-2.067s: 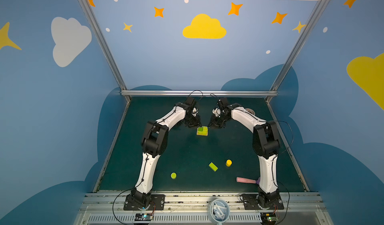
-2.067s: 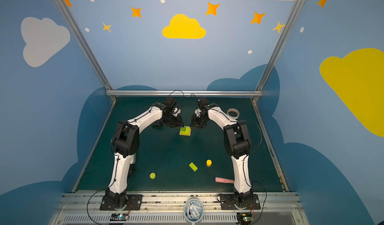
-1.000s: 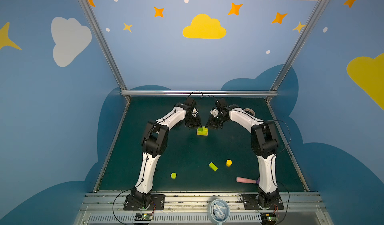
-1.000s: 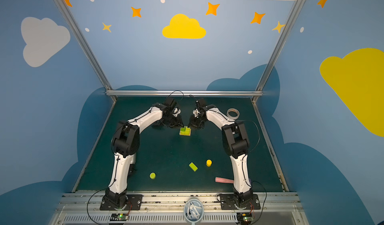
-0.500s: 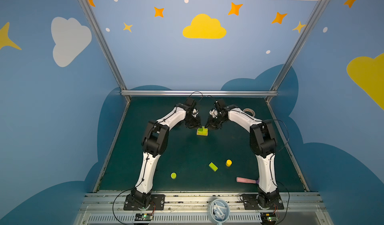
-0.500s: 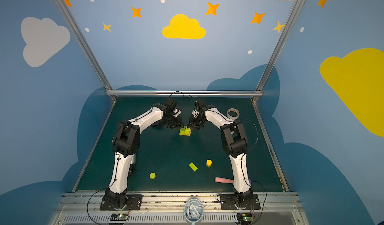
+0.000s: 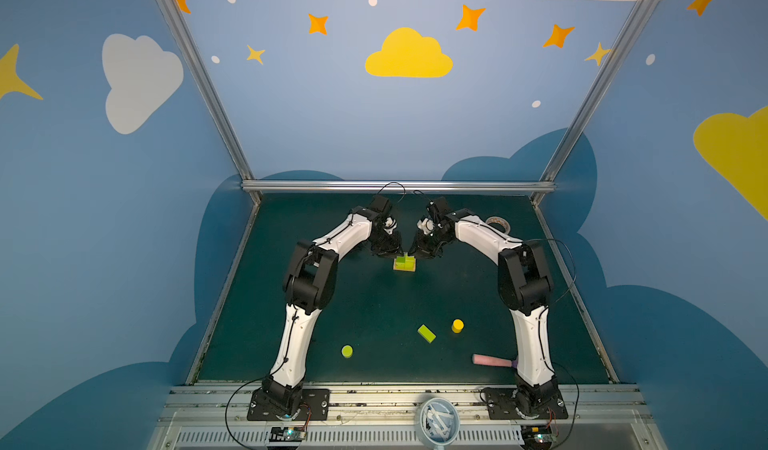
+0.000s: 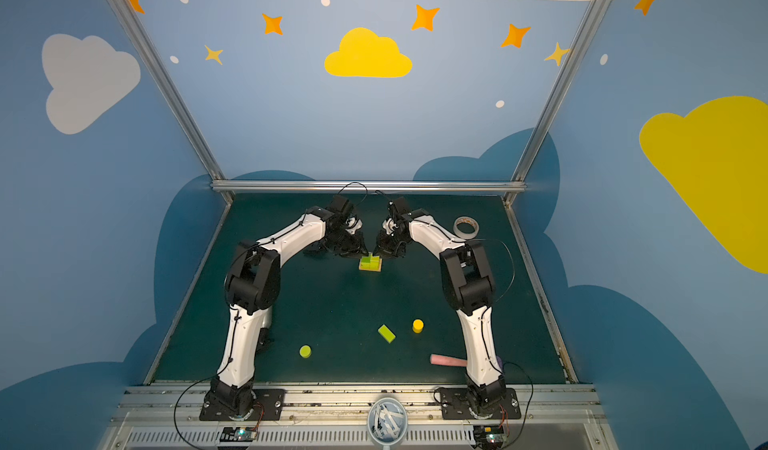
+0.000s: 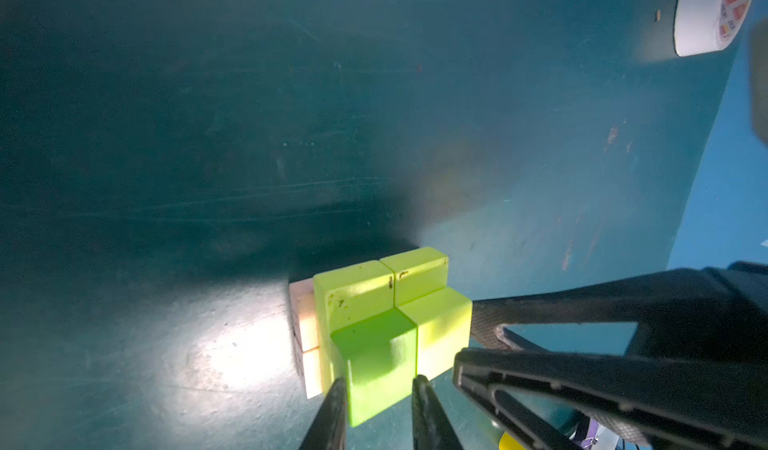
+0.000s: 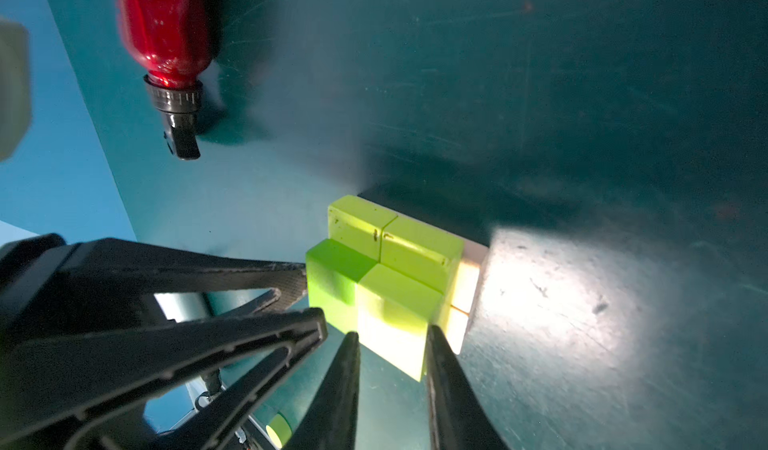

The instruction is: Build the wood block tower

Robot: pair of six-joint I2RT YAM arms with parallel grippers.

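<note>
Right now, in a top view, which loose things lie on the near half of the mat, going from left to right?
In a top view: lime cylinder → lime-green bar → yellow cylinder → pink-handled tool.

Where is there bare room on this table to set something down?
Widest: mid-table, between tower and green bar. Also the strip outside the left arm. Crowded: the tower, left hand and right hand on it; front-right by the pink tool.

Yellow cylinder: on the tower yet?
No, the yellow cylinder stands on the mat beside a loose lime-green bar, well apart from the tower.
</note>
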